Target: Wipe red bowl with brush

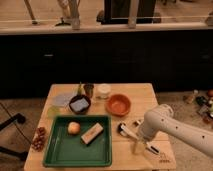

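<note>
The red bowl point(118, 104) sits upright on the wooden table point(140, 95), right of centre, with nothing in it that I can see. The brush point(131, 133) lies flat on the table in front of the bowl. Its black head point(122, 129) points left and its white handle runs down to the right, toward the table's front right corner. My gripper point(136, 145) hangs from the white arm point(167, 125), which comes in from the right. It is low over the middle of the brush handle and hides part of it. It is well in front of the red bowl.
A green tray point(60, 150) at front left holds an orange fruit point(73, 128) and a tan block point(92, 133). Behind it stand a dark bowl with blue contents point(80, 104), a dark cup point(89, 90), a white cup point(103, 91) and a pale plate point(61, 99). A red cluster point(39, 138) lies at the left edge.
</note>
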Motion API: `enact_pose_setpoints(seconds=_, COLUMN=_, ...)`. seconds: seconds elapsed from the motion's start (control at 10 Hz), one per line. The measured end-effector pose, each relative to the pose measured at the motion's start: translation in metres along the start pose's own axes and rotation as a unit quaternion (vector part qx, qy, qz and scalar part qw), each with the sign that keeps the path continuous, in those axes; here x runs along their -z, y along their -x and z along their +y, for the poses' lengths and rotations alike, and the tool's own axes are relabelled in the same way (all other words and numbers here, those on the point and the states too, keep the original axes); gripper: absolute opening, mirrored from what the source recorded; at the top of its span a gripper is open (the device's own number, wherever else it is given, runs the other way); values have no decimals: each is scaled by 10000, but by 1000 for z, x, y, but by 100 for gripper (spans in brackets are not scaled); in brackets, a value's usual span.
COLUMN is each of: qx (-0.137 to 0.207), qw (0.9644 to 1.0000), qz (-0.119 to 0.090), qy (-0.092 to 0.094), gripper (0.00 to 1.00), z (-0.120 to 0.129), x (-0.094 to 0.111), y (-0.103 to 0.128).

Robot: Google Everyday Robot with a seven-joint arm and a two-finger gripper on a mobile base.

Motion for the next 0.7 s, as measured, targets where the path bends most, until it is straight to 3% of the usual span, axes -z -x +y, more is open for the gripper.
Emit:
enact_pose_setpoints(seconds=0.5, qx=63, qw=9999, qz=-54, qy=76, gripper=8, z=2, x=0, y=-1)
enact_pose_setpoints(seconds=0.7, qx=81, qw=9999, qz=-94, qy=45, gripper=0, z=2, x=4, y=-1)
